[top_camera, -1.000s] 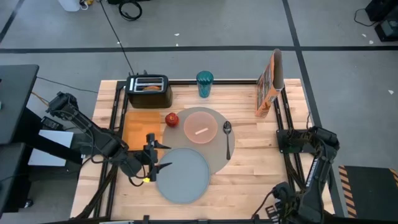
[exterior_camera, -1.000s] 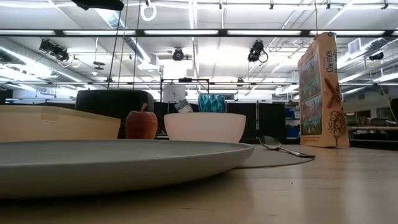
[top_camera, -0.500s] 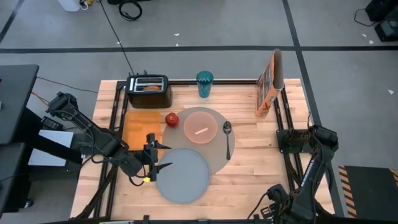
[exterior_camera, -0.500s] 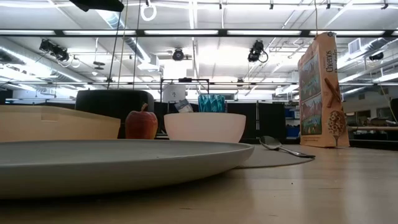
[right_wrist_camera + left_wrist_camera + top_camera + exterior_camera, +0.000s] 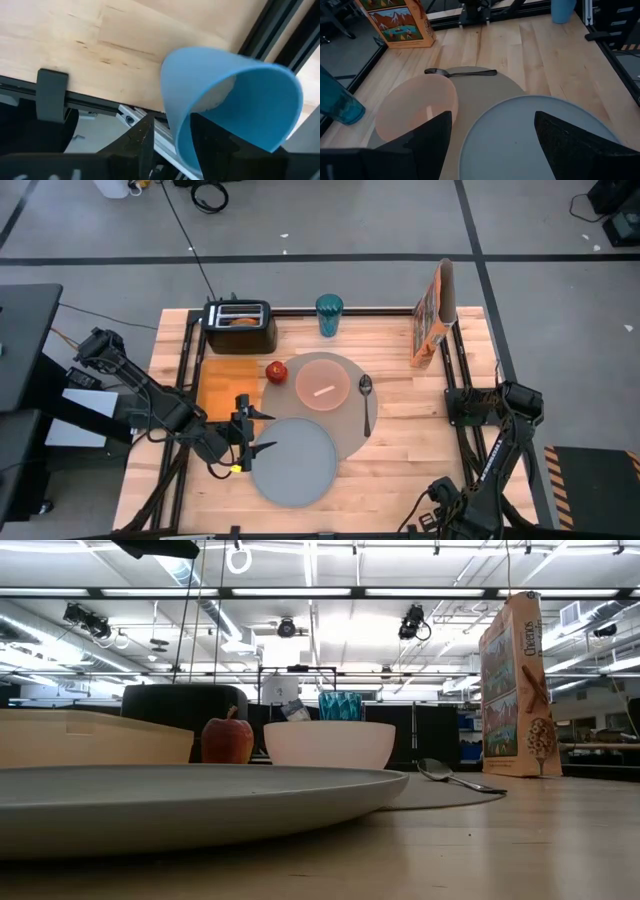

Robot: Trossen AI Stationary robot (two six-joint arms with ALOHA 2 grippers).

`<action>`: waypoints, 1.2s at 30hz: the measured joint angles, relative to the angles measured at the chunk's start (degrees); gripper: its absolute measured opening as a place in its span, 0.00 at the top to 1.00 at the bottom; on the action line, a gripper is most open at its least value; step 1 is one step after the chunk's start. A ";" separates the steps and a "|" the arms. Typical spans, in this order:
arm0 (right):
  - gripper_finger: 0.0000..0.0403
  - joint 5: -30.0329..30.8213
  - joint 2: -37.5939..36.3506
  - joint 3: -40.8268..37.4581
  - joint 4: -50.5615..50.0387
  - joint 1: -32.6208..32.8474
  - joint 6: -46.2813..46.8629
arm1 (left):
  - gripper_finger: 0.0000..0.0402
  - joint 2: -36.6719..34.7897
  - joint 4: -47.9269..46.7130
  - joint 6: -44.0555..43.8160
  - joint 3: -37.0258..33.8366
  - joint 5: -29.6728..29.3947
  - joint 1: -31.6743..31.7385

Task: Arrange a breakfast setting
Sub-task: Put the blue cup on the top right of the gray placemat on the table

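Note:
A grey plate [image 5: 293, 460] lies overlapping the near left part of a large grey mat [image 5: 352, 428]. On the mat stand a pink bowl [image 5: 322, 385] and a metal spoon [image 5: 366, 402]; a red apple [image 5: 276, 370] sits at its far left edge. The orange cereal box [image 5: 433, 315] stands upright at the far right. My left gripper [image 5: 262, 430] hangs open just left of the plate. At the near right corner my right gripper [image 5: 175, 145] points down at the small light-blue cup [image 5: 225, 85], one finger inside its mouth and one outside, with a gap showing beside the outer finger. My right gripper comes at the cup's rim [image 5: 172, 115] from above, its fingers on either side of the near wall. The outer finger [image 5: 145, 140] stands apart from the wall. Whether the inner finger [image 5: 215, 140] touches the wall, I cannot tell. The cup stands on the wood beside the black rail.
A black toaster [image 5: 240, 325] with something brown in its slot and a teal tumbler [image 5: 328, 315] stand along the far edge. An orange board [image 5: 228, 385] lies left of the apple. Black rails [image 5: 462, 380] run along the table's sides. Bare wood lies right of the spoon.
My right arm has sunk at the table's near right corner, and its gripper has gone down. Nothing on the table has moved.

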 joint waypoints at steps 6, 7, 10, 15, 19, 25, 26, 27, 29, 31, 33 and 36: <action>0.79 0.16 -0.01 -0.12 -0.55 -1.05 -3.53 | 0.28 0.00 0.00 -0.02 0.00 0.00 0.00; 0.82 0.20 -0.01 -0.12 -0.72 -1.23 -3.97 | 0.28 0.00 0.00 -0.02 0.00 -0.02 0.00; 0.92 0.27 -0.02 -0.12 -1.25 -1.57 -4.86 | 0.28 0.00 -0.01 -0.23 0.00 0.00 0.00; 0.96 0.37 -0.02 0.00 -1.50 -2.28 -8.38 | 0.28 0.00 -0.09 -1.81 0.00 0.00 0.00; 0.97 2.77 -1.68 1.48 -4.86 -4.53 -15.19 | 0.28 0.00 -0.37 -4.10 0.00 0.00 0.00; 0.97 13.27 -5.55 5.97 -13.87 -11.65 -36.27 | 0.28 0.00 -0.42 -8.88 0.00 0.00 -0.04; 0.97 14.46 -6.09 6.49 -15.42 -13.06 -40.42 | 0.28 0.00 -0.44 -9.54 0.00 -0.02 -0.04; 0.97 15.36 -6.54 6.81 -16.63 -14.50 -44.80 | 0.28 0.00 -0.44 -10.47 0.00 0.00 -0.04; 0.97 16.51 -7.29 6.89 -18.36 -17.56 -54.58 | 0.28 0.00 -0.45 -11.48 0.00 -0.01 -0.04; 0.97 18.04 -7.63 6.87 -19.98 -20.89 -63.28 | 0.28 0.00 -0.45 -12.03 0.00 0.00 -0.04; 0.97 19.64 -7.94 6.87 -21.85 -24.55 -70.80 | 0.28 0.00 -0.44 -12.07 0.00 0.00 -0.04; 0.97 22.71 -8.50 6.87 -22.65 -30.80 -82.71 | 0.28 0.01 -0.43 -12.50 0.00 -0.01 -0.33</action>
